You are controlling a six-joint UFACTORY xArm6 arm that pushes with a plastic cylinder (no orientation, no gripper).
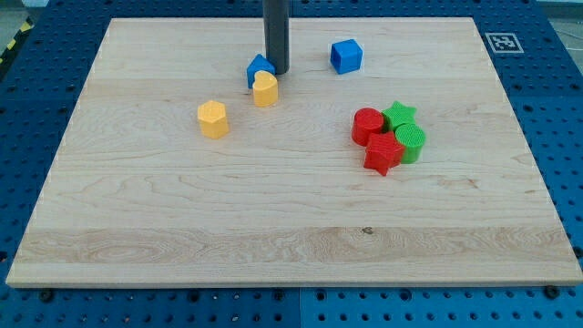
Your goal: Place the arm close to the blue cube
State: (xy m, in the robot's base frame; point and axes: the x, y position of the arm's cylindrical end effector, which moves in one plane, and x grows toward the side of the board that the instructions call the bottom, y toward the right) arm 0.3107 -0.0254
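My tip (pixel 277 72), the lower end of the straight dark rod that serves as end effector, has no jaws to open or close and grips nothing; it simply stands on the tabletop (pixel 291 228) near the view's top, a little left of centre.

Taking my tip as the landmark: a blue block (pixel 259 67) with a peaked top, its exact shape hard to make out, sits immediately to the view's left of it, seemingly touching the rod. A yellow block (pixel 265 89) with a rounded top lies just below and slightly left of my tip, pressed against the front of that blue block.

The blue cube (pixel 346 56) stands to the view's right of my tip and slightly higher in the view, clearly apart from it, with bare wood between them.

Further to the view's lower left of my tip, a yellow block with faceted sides (pixel 212 119) stands alone.

To the view's lower right of my tip, well apart, four blocks huddle together: a red cylinder (pixel 367 125), a green star-shaped block (pixel 399 113), a red star-shaped block (pixel 383 153) and a green cylinder (pixel 412 141), each touching its neighbours.
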